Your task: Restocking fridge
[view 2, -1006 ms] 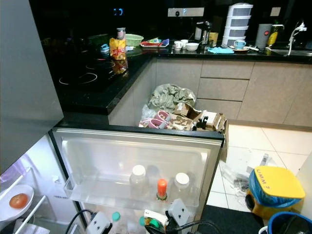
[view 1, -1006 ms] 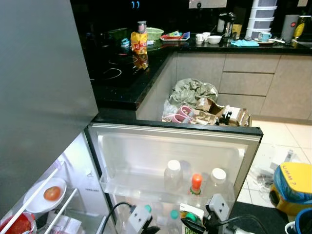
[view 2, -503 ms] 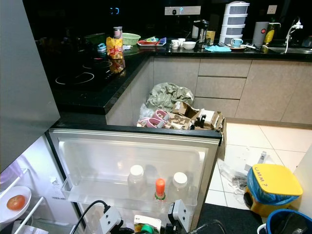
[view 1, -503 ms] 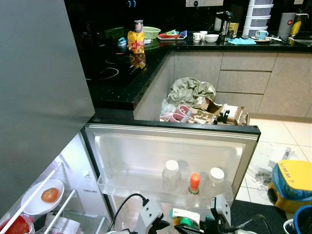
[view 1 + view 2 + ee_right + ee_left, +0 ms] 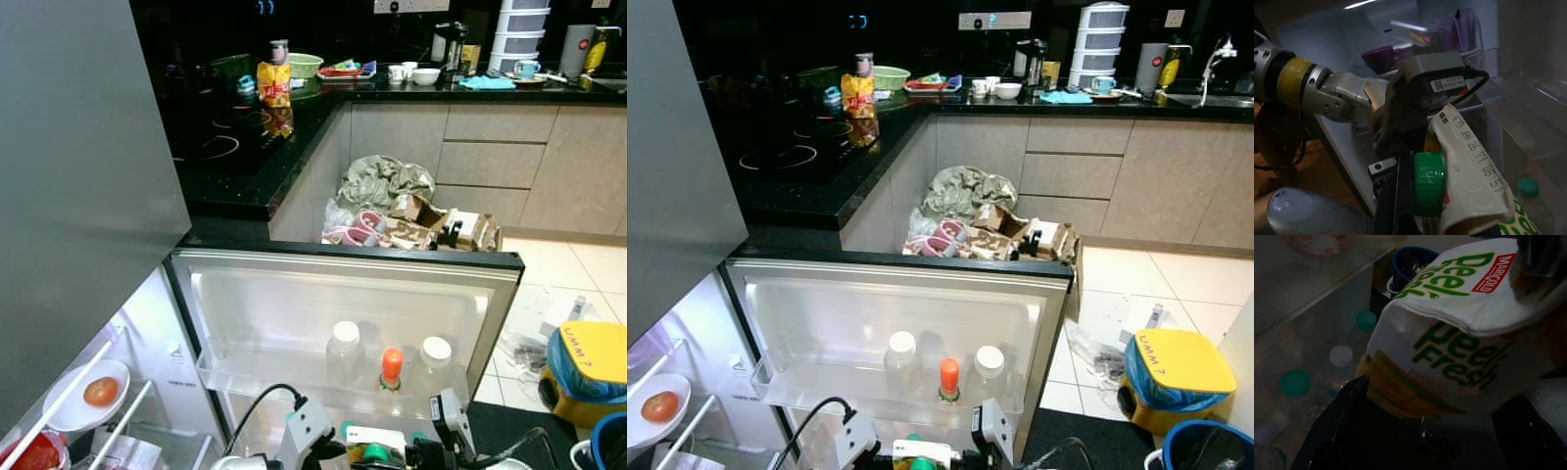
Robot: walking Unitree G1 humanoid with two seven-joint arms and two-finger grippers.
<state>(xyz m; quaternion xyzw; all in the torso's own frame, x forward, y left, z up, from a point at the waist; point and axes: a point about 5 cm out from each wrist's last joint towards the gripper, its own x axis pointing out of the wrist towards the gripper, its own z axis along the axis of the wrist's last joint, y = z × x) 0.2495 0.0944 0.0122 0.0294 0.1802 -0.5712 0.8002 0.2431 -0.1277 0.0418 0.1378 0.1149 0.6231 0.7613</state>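
Note:
A white Peel Fresh juice carton point(image 5: 370, 452) with a green cap point(image 5: 1428, 183) hangs low in front of the open fridge door point(image 5: 343, 294). My left gripper point(image 5: 328, 455) holds its left side, and the carton point(image 5: 1459, 333) sits between that gripper's black fingers point(image 5: 1352, 431). From the other side my right gripper point(image 5: 423, 456) grips the carton's top, one finger point(image 5: 1396, 196) lying beside the cap. The left arm point(image 5: 1342, 95) reaches in from the left. Inside the door shelf stand two white-capped bottles point(image 5: 343, 348) and an orange-capped one point(image 5: 391, 367).
Fridge shelves at the left hold a tomato on a white plate point(image 5: 101, 392) and a purple cup point(image 5: 1378, 58). Behind the door lies a pile of bags and boxes point(image 5: 402, 211). A yellow bin point(image 5: 588, 367) stands on the tiled floor to the right. Black counter point(image 5: 245, 147) at the back.
My left gripper has moved right from beside the carton onto its left side. The carton sits lower in the eye views. The head camera has tilted slightly.

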